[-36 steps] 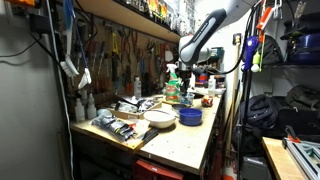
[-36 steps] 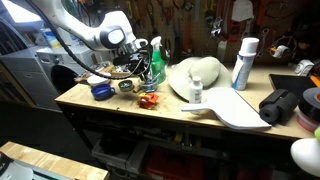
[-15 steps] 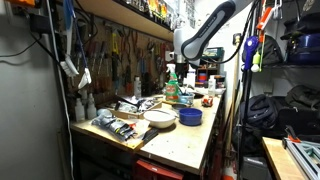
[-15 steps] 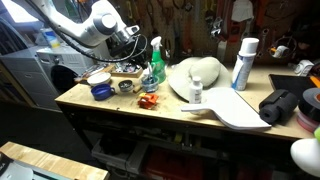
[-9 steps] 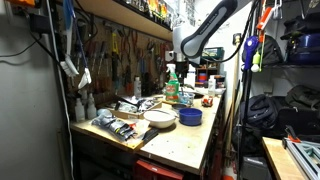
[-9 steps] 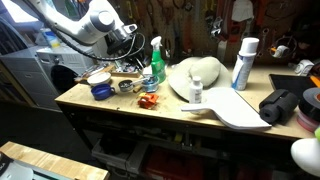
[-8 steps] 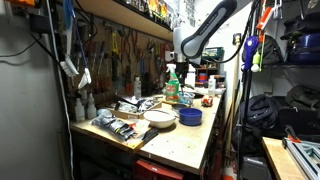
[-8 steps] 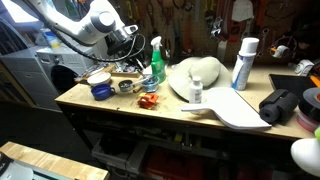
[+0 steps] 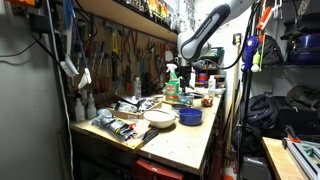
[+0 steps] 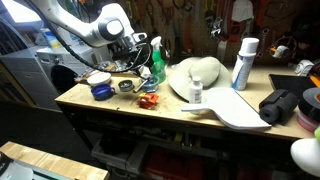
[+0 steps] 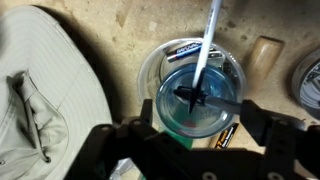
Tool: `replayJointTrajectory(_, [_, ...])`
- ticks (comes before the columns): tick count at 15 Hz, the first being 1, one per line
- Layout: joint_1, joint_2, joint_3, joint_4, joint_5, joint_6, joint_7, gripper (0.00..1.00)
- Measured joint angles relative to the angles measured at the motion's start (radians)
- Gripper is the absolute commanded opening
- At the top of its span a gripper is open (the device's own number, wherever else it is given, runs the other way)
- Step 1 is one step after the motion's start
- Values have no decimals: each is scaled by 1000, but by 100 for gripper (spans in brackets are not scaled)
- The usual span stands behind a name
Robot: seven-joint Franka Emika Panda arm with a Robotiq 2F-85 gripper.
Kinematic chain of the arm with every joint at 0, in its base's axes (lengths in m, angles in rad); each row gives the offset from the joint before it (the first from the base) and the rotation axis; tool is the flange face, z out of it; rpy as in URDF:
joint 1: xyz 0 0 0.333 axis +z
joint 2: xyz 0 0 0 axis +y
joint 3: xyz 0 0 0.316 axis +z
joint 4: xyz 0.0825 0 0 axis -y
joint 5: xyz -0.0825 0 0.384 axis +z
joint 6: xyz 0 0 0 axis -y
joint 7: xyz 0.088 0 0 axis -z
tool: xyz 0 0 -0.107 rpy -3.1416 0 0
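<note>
In the wrist view the gripper [image 11: 192, 128] hangs straight over a clear cup with pens in it. Its dark fingers [image 11: 262, 128] stand wide apart, one on either side of the cup's round body, and they hold nothing. Whether the fingertips are level with the cup's rim or above it is hard to tell from this blurred angle; probably above.

The cup stands upright on the workbench [image 10: 120, 104], a white pen in it pointing up past the camera, with a pale hat [image 11: 40, 90] just beside it.

A second ago the arm was lower, down at the cup, with the gripper nearly shut. In an exterior view, the gripper [image 10: 141, 46] has risen and sits over the cup. In the other exterior view it is likewise poised above the cup [image 9: 171, 86]. The cup has not shifted, so the claw is lined up but has no grip yet.

Farther off a blue bowl [image 10: 100, 90] sits near the bench edge, and a white can [image 10: 243, 62] stands well apart, beyond the hat.
</note>
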Motion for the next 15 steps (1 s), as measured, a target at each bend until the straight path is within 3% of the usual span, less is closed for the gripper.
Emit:
replayJointTrajectory(2, [-6,11,3,9,33,0,-14,94])
replayJointTrajectory(4, [-13,17,2,23,71,1,-3,75])
replayJointTrajectory(6, [-23,24,2,42,113,1,18,76])
replayJointTrajectory(7, [-30,30,1,53,136,0,31,66])
replayJointTrajectory(9, [-42,44,-1,70,170,-1,63,70])
replayJointTrajectory(11, [-52,63,-6,87,196,-1,109,66])
replayJointTrajectory(12, [-56,71,-10,94,204,-1,139,58])
replayJointTrajectory(15, [-61,91,-25,111,221,-2,230,47])
